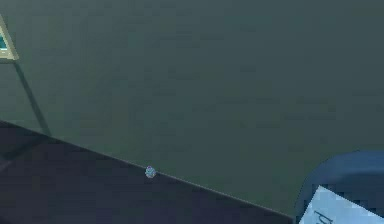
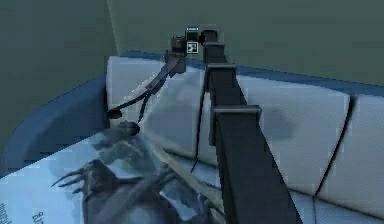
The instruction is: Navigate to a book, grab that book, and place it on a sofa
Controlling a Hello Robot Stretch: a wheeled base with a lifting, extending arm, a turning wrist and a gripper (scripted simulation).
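1. Dark thin-fingered gripper (image 2: 125, 112) over a blue, pale-cushioned sofa (image 2: 290, 120); can't tell whether it holds anything.
2. Grey creature-covered book (image 2: 110, 185) just below its fingers.
3. Dark green wall (image 2: 60, 40) beyond it.

The wall (image 1: 200, 70) is dull dark green, the floor (image 1: 60, 190) a very dark purple-grey, with a small pale grey ball (image 1: 150, 172). The sofa (image 2: 55, 115) has a blue shell and off-white cushions (image 2: 300, 120). The book (image 2: 50, 175) is pale grey-white, printed with a dark grey clawed creature. The arm (image 2: 240, 140) and end effector (image 2: 125, 113) are near black; the lower square is white with black marks, the upper one mostly black
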